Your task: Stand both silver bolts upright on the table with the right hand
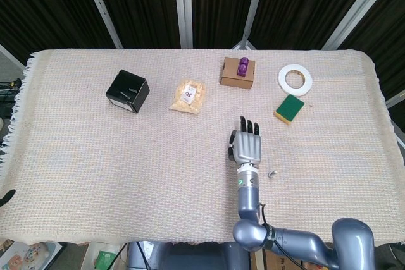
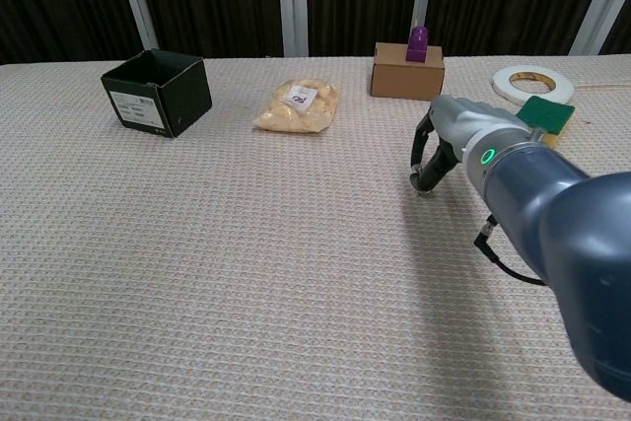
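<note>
Right hand [image 1: 245, 145] sits low of centre in the head view, palm down over the cloth-covered table [image 1: 95, 156], fingers pointing to the top of the frame. In the chest view its fingers [image 2: 426, 173] curl down to the cloth at right of centre; whether they pinch the bolt between them yet I cannot tell. One silver bolt [image 1: 273, 173] shows just right of the wrist, apparently lying on its side, apart from the hand. The second bolt is visible in the chest view, between the fingertips. Left hand out of view but for a black fingertip at the left edge of the head view. Risks as I judge them: the coarse weave gives a poor footing, so a bolt stood on end may tip; the wrist passing close could knock the visible bolt and roll it; a small bolt may slip from the fingertips on release.
</note>
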You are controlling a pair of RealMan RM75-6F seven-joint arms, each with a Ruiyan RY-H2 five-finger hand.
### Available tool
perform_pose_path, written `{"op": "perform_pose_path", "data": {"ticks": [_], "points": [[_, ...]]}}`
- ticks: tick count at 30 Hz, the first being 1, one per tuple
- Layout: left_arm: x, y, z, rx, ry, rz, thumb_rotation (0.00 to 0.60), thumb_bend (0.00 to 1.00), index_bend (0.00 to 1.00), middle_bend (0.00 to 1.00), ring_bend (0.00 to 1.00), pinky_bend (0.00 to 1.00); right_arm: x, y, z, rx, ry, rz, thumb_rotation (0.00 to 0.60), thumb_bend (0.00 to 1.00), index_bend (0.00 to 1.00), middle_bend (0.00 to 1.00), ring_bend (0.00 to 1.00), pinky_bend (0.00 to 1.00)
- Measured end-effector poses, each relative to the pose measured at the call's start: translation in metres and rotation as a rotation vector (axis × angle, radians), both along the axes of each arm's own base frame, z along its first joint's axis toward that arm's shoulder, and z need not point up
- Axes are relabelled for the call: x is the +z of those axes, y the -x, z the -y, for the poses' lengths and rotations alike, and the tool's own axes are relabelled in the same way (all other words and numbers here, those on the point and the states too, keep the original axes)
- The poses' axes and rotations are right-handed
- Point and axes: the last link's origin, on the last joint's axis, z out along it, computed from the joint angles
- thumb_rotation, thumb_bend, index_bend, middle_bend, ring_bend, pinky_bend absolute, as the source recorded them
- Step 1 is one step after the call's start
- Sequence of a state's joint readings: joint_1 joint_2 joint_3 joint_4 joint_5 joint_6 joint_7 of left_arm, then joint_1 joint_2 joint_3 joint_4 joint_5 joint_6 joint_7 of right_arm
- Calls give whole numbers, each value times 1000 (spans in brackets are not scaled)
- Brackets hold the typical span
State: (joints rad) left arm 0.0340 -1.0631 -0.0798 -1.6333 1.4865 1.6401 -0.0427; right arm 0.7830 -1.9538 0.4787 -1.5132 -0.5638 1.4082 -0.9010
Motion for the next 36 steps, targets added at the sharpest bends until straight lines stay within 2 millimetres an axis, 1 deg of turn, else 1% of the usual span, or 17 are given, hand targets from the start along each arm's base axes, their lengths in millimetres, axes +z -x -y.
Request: {"op": "perform_pose_path", "data": {"ticks": [17, 23, 30, 32, 33, 36], "points": [[-2, -1, 0, -2, 2, -5, 600, 123, 93, 36, 0, 137, 4, 4, 3, -20, -15, -2, 600, 398, 562, 4, 0, 0], [-1, -1, 0, 0, -1, -2, 600, 122, 95, 36, 0, 137, 4, 3, 2, -16, -20, -5, 600, 398, 480, 4, 0, 0], [-1, -1, 0, -1, 0, -2, 600, 122, 95, 36, 0, 137, 3, 3, 2, -15, -32, -15, 600, 398, 430, 3, 0, 0], [-1, -1, 0, 0, -1, -2, 600, 122, 95, 36, 0, 137, 4, 3, 2, -16, -36, -20, 600, 394, 402, 4, 0, 0], [-1, -1, 0, 0, -1, -2, 600, 122, 95, 36, 0, 137, 4, 3, 2, -16, -37, -22, 600, 382, 387, 4, 0, 0], [-1, -1, 0, -1, -2, -2, 600, 123, 95, 36, 0, 137, 4, 3, 1, -16, -44, -29, 600, 292, 316, 3, 0, 0]]}}
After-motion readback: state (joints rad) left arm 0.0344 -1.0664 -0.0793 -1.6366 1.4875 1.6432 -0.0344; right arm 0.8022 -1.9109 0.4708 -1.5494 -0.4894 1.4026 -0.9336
